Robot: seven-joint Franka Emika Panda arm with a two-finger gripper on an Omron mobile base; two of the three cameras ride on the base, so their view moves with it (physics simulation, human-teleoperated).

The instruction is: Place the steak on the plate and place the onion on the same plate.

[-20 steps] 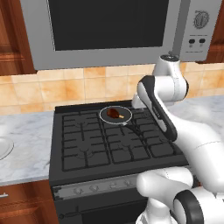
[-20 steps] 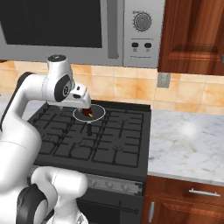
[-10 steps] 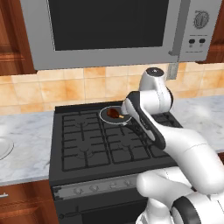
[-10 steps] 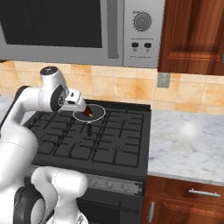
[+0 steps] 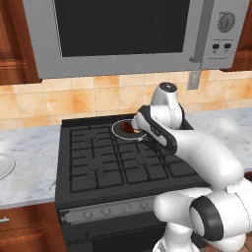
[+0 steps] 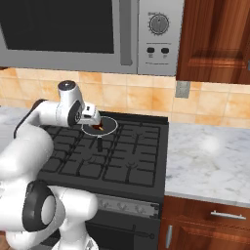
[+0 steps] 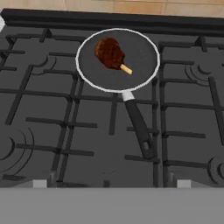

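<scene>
The steak (image 7: pixel 109 52), a dark reddish-brown chunk with a pale tan tip, lies in a small dark round pan (image 7: pixel 142 57) on the stove's back burner. In the right base view the steak (image 6: pixel 96 128) shows just under my hand. My gripper (image 7: pixel 109 183) hovers above the stove on the near side of the pan, open, with nothing between its widely spread fingertips. A sliver of the white plate (image 5: pixel 3 166) shows on the counter far left of the stove. The onion is out of view.
The pan's dark handle (image 7: pixel 139 127) points toward the stove front. The black stove grates (image 5: pixel 103 162) lie between marble counters (image 6: pixel 210 161). A microwave (image 5: pixel 123 34) hangs above, close over my arm. A tiled wall runs behind the stove.
My arm has swung left and folded over the stove, bringing the hand from the pan's right side to just beside and above it. The steak and pan stay put.
</scene>
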